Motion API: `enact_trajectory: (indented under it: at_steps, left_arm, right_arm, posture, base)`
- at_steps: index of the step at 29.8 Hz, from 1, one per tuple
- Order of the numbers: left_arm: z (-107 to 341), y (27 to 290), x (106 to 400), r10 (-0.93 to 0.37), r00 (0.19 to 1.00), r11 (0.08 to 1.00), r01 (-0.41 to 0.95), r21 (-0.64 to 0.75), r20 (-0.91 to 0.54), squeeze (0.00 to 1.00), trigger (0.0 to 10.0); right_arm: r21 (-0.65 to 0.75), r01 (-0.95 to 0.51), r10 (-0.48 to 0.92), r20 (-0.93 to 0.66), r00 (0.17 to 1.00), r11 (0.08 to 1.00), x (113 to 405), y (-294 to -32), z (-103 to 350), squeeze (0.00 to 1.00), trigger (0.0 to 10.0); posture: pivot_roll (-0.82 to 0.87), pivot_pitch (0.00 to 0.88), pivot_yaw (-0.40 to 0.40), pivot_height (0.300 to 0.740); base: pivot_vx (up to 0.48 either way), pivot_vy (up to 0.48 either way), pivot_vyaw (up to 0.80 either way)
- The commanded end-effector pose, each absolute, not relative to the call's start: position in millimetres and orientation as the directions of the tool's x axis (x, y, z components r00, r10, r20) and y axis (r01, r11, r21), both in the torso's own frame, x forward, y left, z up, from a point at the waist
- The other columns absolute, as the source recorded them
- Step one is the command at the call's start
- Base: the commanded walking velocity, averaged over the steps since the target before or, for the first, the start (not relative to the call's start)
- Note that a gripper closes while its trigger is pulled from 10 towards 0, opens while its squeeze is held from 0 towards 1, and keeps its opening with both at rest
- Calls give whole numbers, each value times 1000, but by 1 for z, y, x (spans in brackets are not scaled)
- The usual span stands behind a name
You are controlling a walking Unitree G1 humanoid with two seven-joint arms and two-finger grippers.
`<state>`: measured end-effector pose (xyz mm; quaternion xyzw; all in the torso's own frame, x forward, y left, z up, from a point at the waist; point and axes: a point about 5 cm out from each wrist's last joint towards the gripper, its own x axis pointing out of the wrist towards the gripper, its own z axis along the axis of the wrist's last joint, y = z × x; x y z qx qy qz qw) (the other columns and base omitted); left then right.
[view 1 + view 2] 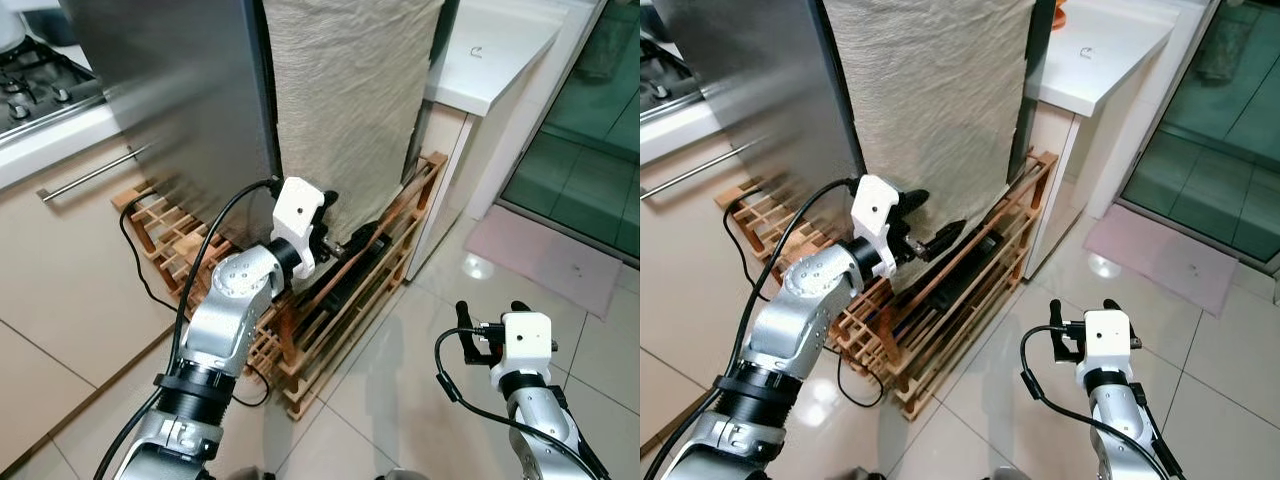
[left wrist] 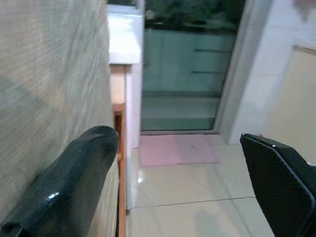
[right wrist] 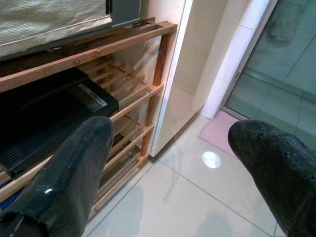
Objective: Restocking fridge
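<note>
The fridge point(image 1: 170, 90) stands at the back, its steel side facing me, with a beige cloth point(image 1: 350, 110) hanging down the face next to it. It rests on a low wooden rack point(image 1: 395, 235). My left gripper point(image 1: 340, 222) is raised at the cloth's lower edge, just above the rack. It is open with nothing between its fingers, and the cloth point(image 2: 49, 74) lies close beside one finger point(image 2: 84, 168). My right gripper point(image 1: 490, 312) hangs low over the tiled floor to the right of the rack, open and holding nothing. The right wrist view looks at the rack's corner point(image 3: 158, 54).
A black flat device point(image 1: 350, 270) lies on the rack's shelf, and a black cable point(image 1: 135, 250) trails left. A stove point(image 1: 30, 85) and a cabinet with a bar handle point(image 1: 90, 175) are at left. At right are a white counter point(image 1: 490, 55), a glass door point(image 1: 590, 130) and a pink mat point(image 1: 550, 255).
</note>
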<state>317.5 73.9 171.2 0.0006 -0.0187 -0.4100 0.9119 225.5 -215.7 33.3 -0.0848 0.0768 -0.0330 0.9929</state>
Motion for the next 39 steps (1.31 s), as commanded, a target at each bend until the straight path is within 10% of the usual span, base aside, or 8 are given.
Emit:
enact_trajectory:
  at_steps: [1, 17, 31, 39]
  left_arm:
    - [184, 77, 318, -760, 646, 649, 757, 72, 61, 0, 10000]
    - [123, 108, 310, -590, 807, 807, 590, -19, 28, 0, 10000]
    - [76, 187, 261, 15, 1000, 995, -15, 97, 2, 0, 10000]
    - [75, 181, 259, 17, 1000, 995, -17, 95, -4, 0, 10000]
  right_arm:
    - [-186, 62, -92, -158, 983, 981, 224, -221, 33, 0, 10000]
    - [-186, 53, -90, -195, 977, 981, 226, -227, 17, 0, 10000]
    - [-190, 45, -92, -245, 965, 981, 225, -236, -2, 0, 10000]
    - [-187, 34, -81, -249, 965, 982, 226, -235, -5, 0, 10000]
  posture:
    - [-114, 46, 21, 740]
    - [-107, 29, 32, 740]
    - [-70, 26, 33, 740]
    - [-66, 24, 31, 740]
  base:
    - [0, 0, 0]
    - [0, 0, 0]
    - [0, 0, 0]
    - [0, 0, 0]
